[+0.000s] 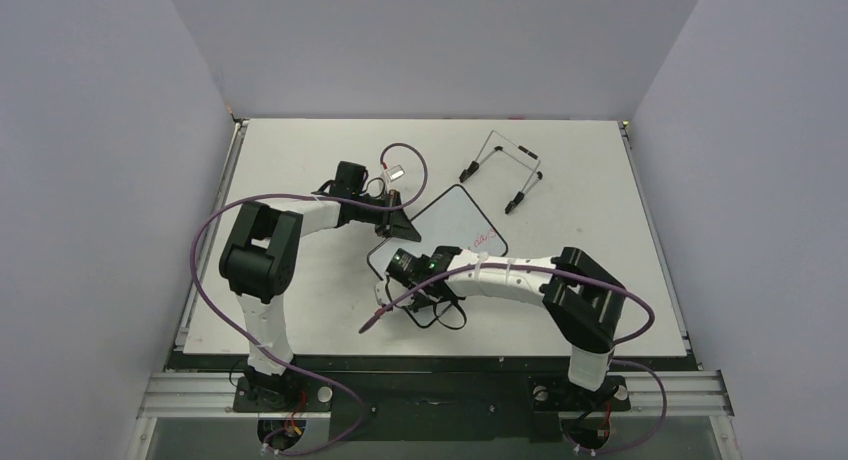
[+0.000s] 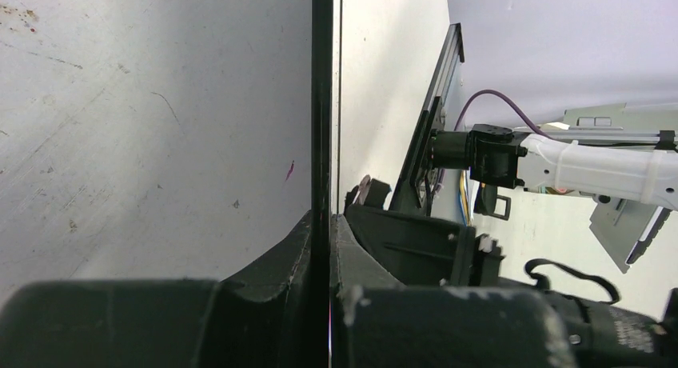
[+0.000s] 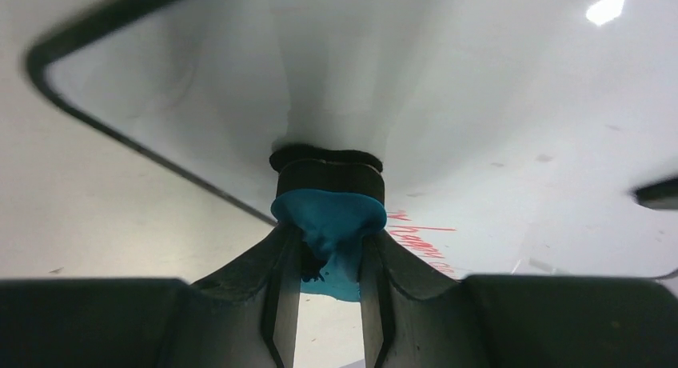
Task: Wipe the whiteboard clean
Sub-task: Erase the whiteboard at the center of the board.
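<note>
The whiteboard (image 1: 450, 220) lies at the table's middle, white with a thin black rim and red writing (image 1: 482, 240) near its right edge. My left gripper (image 1: 402, 223) is shut on the board's left rim; in the left wrist view the rim (image 2: 321, 104) runs edge-on between the closed jaws of the gripper (image 2: 321, 224). My right gripper (image 1: 402, 267) is shut on the blue eraser (image 3: 332, 216), whose black felt (image 3: 326, 172) presses on the board (image 3: 400, 80) near its near corner. Red writing (image 3: 424, 242) shows just right of the eraser.
The wire easel stand (image 1: 505, 165) sits on the table behind and right of the board. Purple cables (image 1: 205, 280) loop off both arms over the near table. The right arm (image 2: 592, 164) shows in the left wrist view. Walls close in on three sides.
</note>
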